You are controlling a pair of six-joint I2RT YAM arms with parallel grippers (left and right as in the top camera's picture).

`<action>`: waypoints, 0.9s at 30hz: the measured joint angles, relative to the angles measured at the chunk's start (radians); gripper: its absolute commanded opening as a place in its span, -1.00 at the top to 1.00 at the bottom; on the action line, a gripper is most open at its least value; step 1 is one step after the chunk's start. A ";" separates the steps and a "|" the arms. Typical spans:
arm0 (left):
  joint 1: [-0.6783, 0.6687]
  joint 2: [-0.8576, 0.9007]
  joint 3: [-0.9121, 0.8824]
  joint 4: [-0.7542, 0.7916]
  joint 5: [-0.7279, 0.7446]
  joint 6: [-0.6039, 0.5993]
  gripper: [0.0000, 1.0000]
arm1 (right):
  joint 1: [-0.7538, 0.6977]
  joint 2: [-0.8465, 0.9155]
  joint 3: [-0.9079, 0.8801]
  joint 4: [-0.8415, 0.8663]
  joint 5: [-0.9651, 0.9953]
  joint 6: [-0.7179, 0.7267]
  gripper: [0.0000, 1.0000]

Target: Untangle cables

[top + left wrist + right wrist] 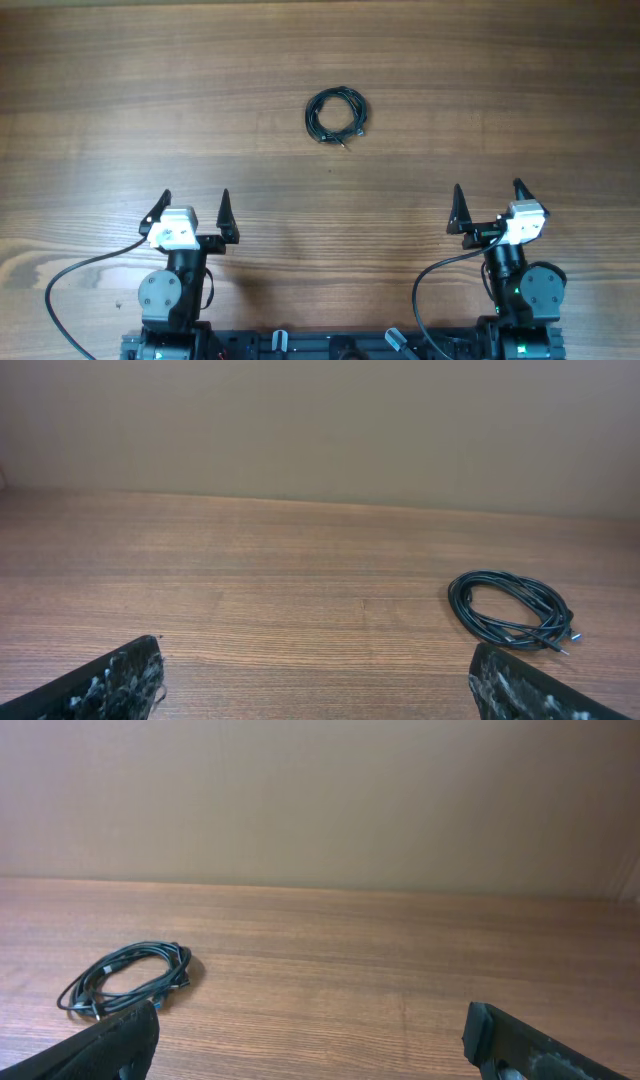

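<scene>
The cables (337, 113) lie as one small coiled black bundle on the wooden table, past the middle, with a small plug tip at the lower right of the coil. The bundle shows at the right of the left wrist view (510, 610) and at the left of the right wrist view (125, 978). My left gripper (192, 208) is open and empty near the front left, well short of the bundle. My right gripper (490, 202) is open and empty near the front right, also far from it.
The wooden table (150, 100) spreads all round the bundle. A plain beige wall (320, 420) stands behind the table's far edge. Thick black arm wires (70, 280) loop at the front by both arm bases.
</scene>
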 measured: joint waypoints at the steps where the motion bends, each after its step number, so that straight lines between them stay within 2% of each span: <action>1: 0.000 0.000 0.000 0.000 0.000 0.000 -1.00 | 0.000 0.000 0.000 0.000 0.000 0.000 -0.99; 27: 0.000 0.000 0.000 0.000 0.023 0.000 -1.00 | 0.000 0.000 0.000 0.000 0.000 0.000 -1.00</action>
